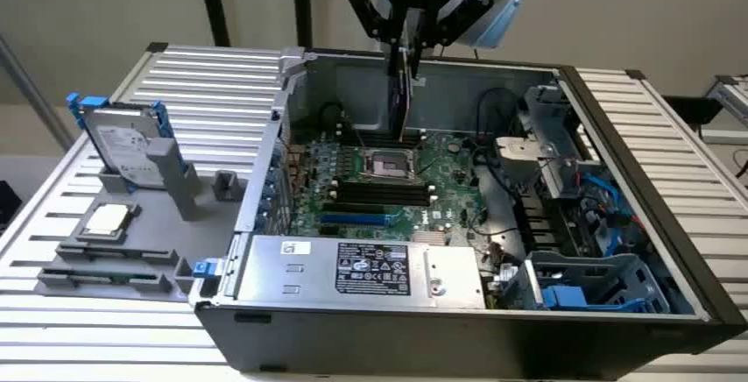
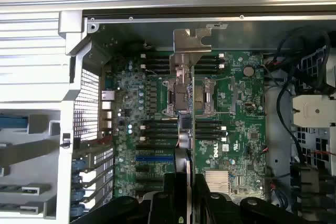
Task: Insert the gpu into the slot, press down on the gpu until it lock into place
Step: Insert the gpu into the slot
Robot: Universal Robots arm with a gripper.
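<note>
"dell" on the motherboard; "robotiq" on the end effector.

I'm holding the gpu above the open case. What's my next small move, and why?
Probably shift sideways toward the slot without descending yet. The end effector grips the gpu edge-on, high over the CPU socket. In the wrist view the blue slot lies off to one side of the card, not under it, and the card's edge looks crosswise to it.

Robotics laboratory bench: slatted aluminium worktop, open computer case at centre, grey part fixtures at 8 o'clock, plain wall at 12 o'clock.
</note>
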